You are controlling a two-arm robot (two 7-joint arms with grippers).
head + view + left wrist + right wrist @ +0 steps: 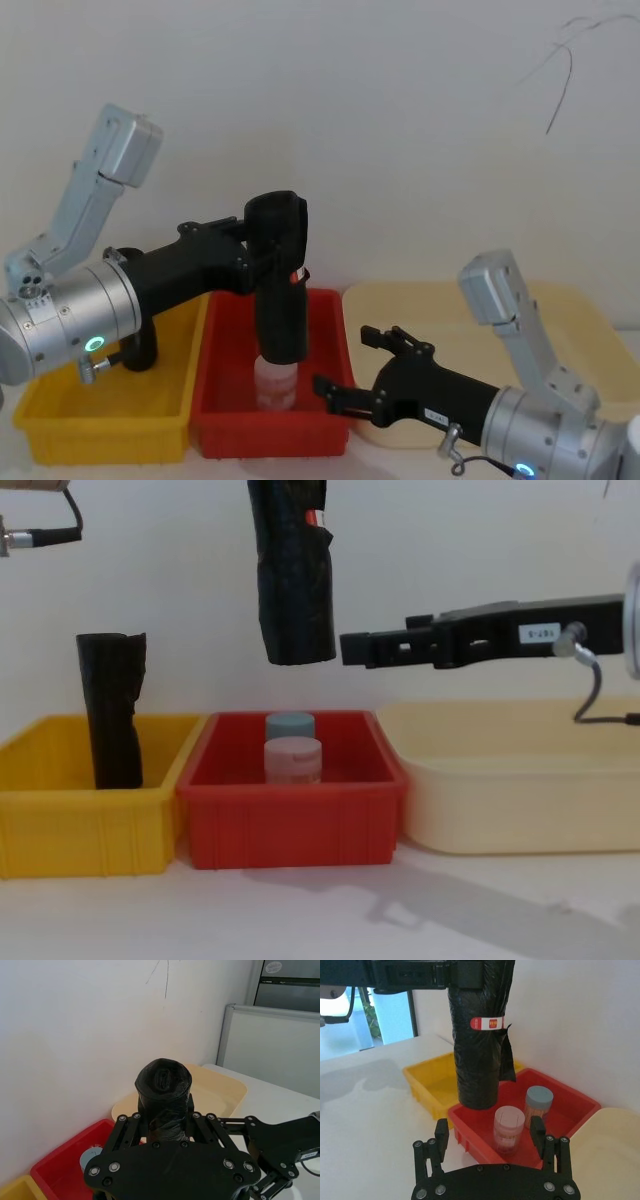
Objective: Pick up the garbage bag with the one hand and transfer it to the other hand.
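Note:
The garbage bag [280, 300], a thick black crinkled roll with a red-and-white mark [487, 1023], hangs upright above the red bin [270, 425]. My left gripper [272, 262] is shut on its upper part, reaching in from the left. In the chest view the garbage bag's [292, 590] lower end hangs well above the bin. To the roll's right and a little nearer me, my right gripper [342, 360] is open and points at it without touching. In the right wrist view its fingers [441, 1132] frame the roll's [479, 1060] lower end, with a gap left.
Two small jars [292, 760] stand in the red bin [290, 825], under the roll. The yellow bin [80, 830] on the left holds a plain black roll [112, 710] standing upright. A cream tray [500, 770] lies on the right. A white wall rises close behind.

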